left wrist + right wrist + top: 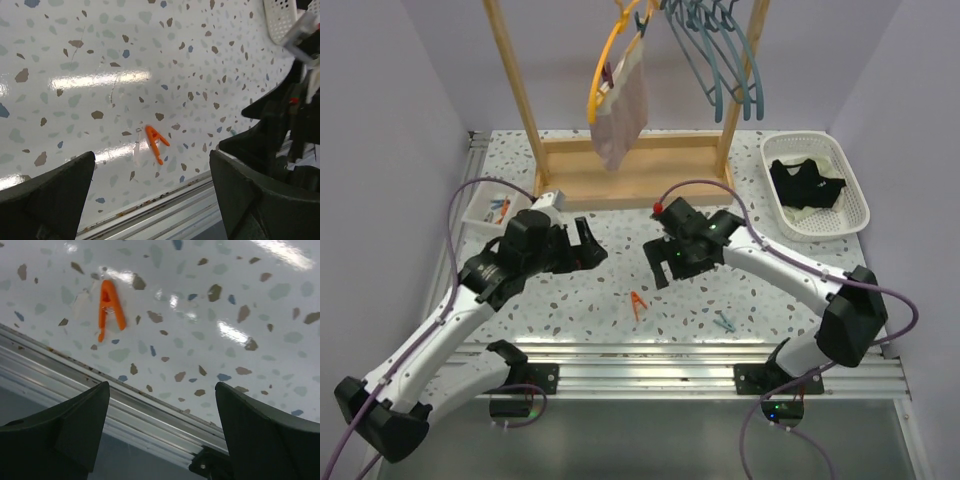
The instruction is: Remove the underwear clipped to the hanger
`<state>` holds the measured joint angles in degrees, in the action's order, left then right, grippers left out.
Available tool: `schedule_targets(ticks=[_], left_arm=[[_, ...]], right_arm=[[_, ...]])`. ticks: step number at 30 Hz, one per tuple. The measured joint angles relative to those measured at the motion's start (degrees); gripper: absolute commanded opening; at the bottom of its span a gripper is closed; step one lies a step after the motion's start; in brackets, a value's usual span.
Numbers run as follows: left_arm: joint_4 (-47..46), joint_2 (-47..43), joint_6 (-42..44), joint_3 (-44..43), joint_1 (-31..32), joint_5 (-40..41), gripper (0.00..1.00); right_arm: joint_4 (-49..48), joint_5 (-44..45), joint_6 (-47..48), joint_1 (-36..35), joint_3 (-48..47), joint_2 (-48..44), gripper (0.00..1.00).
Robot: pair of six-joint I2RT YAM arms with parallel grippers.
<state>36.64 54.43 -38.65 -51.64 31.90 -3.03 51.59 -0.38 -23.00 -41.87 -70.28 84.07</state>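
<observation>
Clothespin (638, 303), orange, lies on the tabletop (570, 310) near the front rail. Beyond it, left gripper (592, 248) and right gripper (660, 268) hover with jaws wide, holding nothing. Black underwear (807, 183) lies in the white basket (810, 228), far right. Pink underwear (623, 110) hangs clipped to the yellow hanger (600, 70) on the wooden rack (520, 90).

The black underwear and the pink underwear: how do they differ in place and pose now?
The pink underwear hangs from the yellow hanger on the wooden rack; the black underwear lies in the white basket. The pink underwear hangs straight down; the black underwear is crumpled. Both are soft cloth.
</observation>
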Motion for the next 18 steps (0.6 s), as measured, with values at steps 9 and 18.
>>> schedule_targets(ticks=[9, 18], left_arm=[[2.9, -9.2, -5.6, 0.0, 0.0, 4.4, 1.0], [7.0, -16.5, -8.3, 0.0, 0.0, 8.3, 1.0]], right_arm=[[-3.9, 4.7, -1.0, -14.6, -12.0, 18.3, 0.9], [-5.6, 5.9, -0.9, -15.1, -10.0, 24.1, 0.88]])
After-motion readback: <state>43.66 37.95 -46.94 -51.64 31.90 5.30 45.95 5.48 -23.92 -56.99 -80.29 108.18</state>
